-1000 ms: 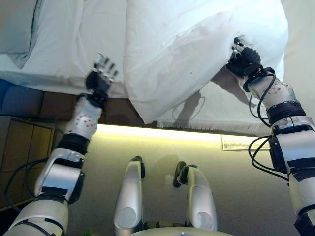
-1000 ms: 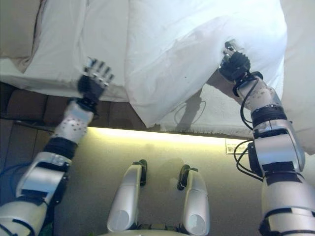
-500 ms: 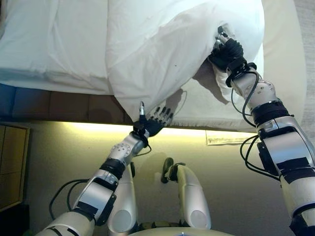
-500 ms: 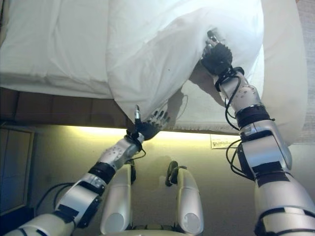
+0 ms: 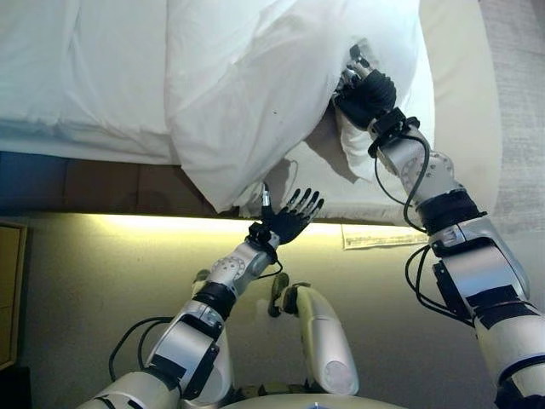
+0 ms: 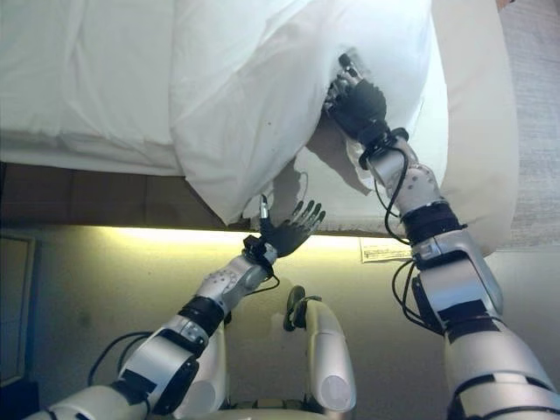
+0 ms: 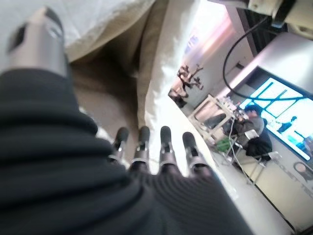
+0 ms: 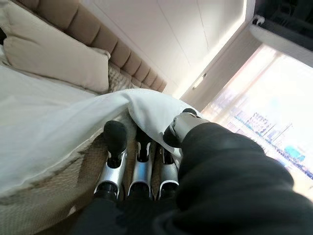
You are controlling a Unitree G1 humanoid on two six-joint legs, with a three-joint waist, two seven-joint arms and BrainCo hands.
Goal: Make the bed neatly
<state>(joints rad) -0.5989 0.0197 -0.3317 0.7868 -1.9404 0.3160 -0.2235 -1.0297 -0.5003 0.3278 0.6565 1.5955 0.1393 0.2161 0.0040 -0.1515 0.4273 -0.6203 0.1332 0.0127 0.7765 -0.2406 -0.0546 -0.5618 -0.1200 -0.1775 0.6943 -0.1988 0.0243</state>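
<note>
A white duvet [image 5: 255, 85] lies bunched over the bed, with one corner hanging past the bed's near edge. My right hand [image 5: 364, 89] is shut on a fold of the duvet and holds it raised off the beige sheet [image 5: 456, 102]; the right wrist view shows its fingers [image 8: 139, 161] curled under the white cloth [image 8: 146, 107]. My left hand [image 5: 289, 217] is open with its fingers spread, just below and to the right of the hanging corner, at the mattress edge. In the left wrist view its fingers [image 7: 164, 147] are straight and hold nothing.
The dark brown bed base [image 5: 102, 183] runs along the near side with a lit strip [image 5: 128, 223] under it. A white label [image 5: 375, 236] lies on the floor by the bed. A beige pillow [image 8: 54, 54] and padded headboard [image 8: 98, 46] show in the right wrist view.
The camera has shifted. My left hand swung from the left side of the bed to under the duvet's hanging corner. My right hand kept its hold on the duvet.
</note>
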